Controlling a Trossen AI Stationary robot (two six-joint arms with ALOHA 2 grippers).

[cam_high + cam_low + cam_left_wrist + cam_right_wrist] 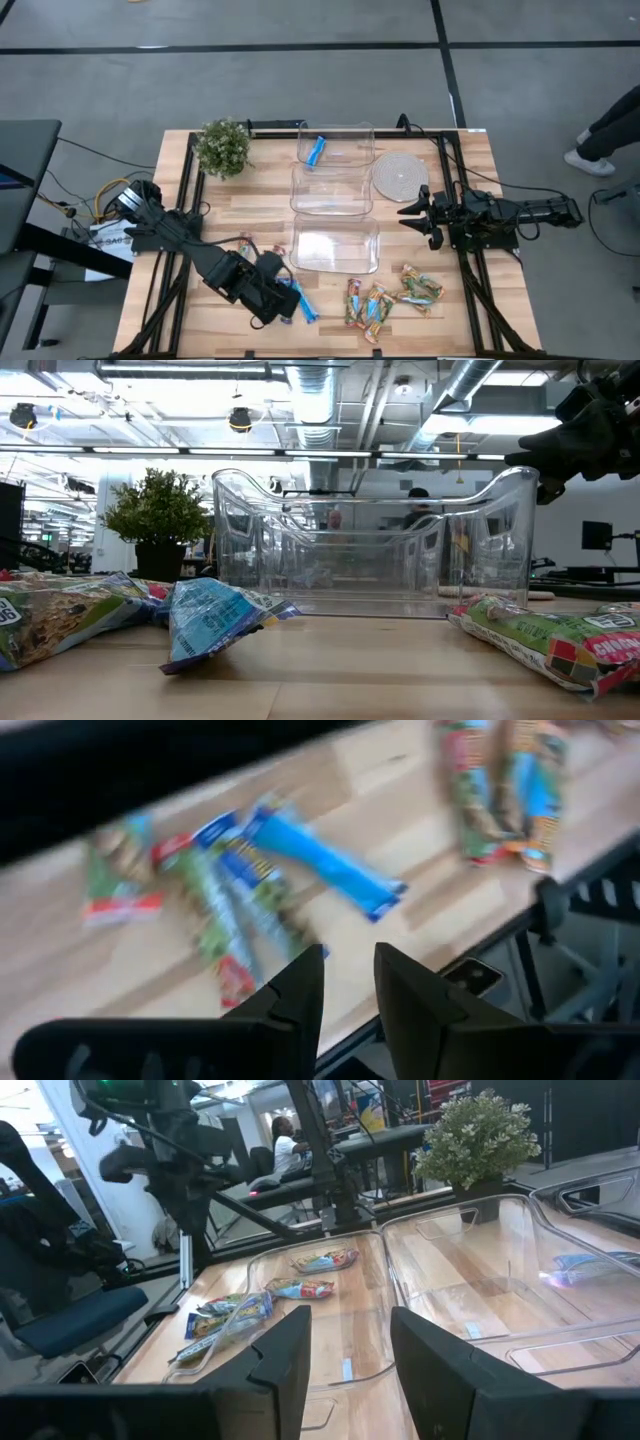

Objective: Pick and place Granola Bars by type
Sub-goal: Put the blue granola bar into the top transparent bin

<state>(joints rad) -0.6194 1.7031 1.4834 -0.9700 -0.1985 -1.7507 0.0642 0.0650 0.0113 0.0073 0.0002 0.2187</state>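
Hovering over the front-left of the wooden table (230, 215), the left gripper (345, 982) has its fingers a bit apart w/ nothing between them, well above a blue bar (325, 860) and some red-green bars (215, 910). The right gripper (348, 1342) waits at the right edge, beside the tubs, fingers also apart and empty. Three clear tubs (334, 243) stand in a row in the middle; the far one (335, 147) holds one blue bar (316, 151). More Granola Bars (385, 297) lie in a heap at front-right. A small potted plant (222, 146) and a round woven mat (398, 175) sit at the back. Around the table is grey floor; the room behind has ceiling pipes, lamps, and a person sitting far off.
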